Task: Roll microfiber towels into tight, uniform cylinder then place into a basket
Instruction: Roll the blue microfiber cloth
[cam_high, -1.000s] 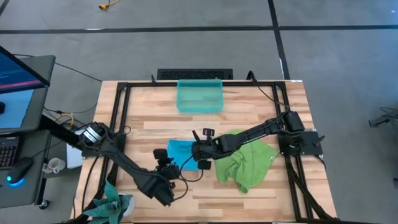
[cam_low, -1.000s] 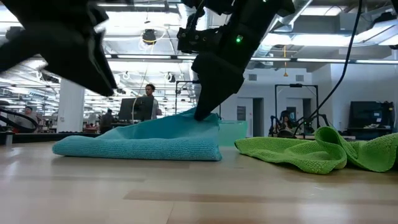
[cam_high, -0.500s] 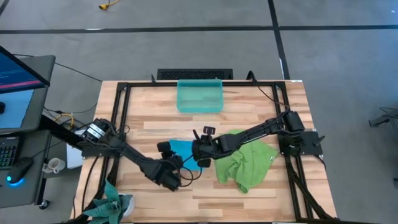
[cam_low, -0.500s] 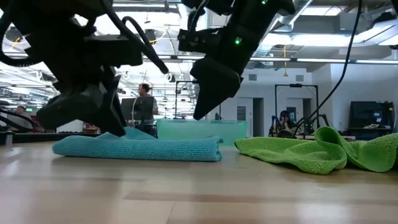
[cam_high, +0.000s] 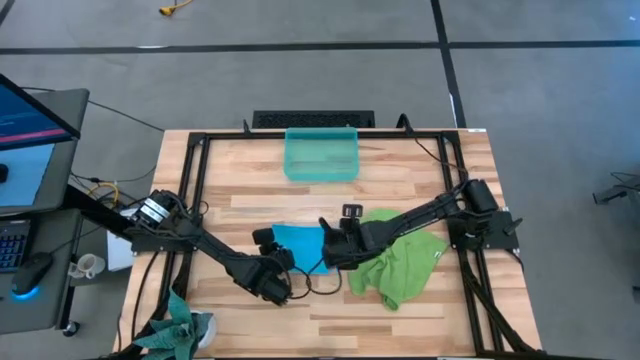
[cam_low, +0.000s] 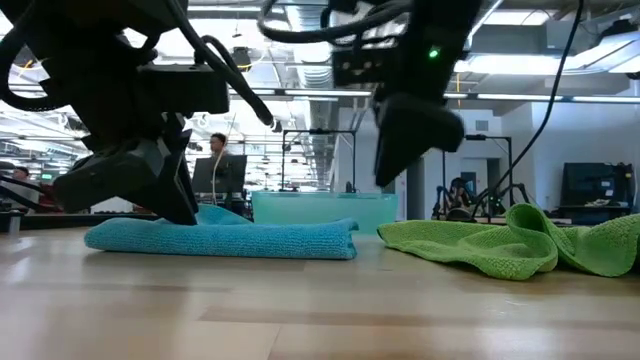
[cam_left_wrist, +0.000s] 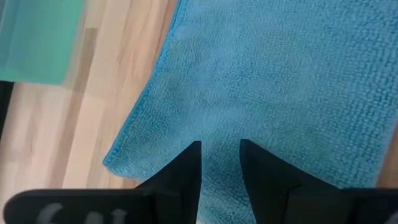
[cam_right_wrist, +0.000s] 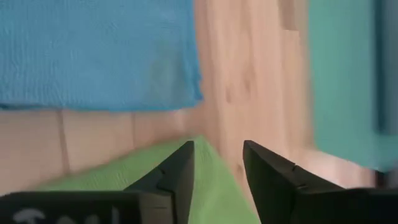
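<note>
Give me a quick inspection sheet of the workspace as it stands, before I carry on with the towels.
Surface: wooden table, bare planks near the front edge.
Job's things: blue towel lies flat, unrolled; green towel crumpled beside it; basket at the far edge, nothing seen inside.
Clutter: dark teal potted plant at the front left corner.
Grippers: left gripper low over the blue towel's edge, fingers slightly apart; right gripper open, holding nothing, above the green towel's edge.
Cables: black cables loop from the arms above the table.
Surroundings: monitor and keyboard to the left; a person in the background.
</note>
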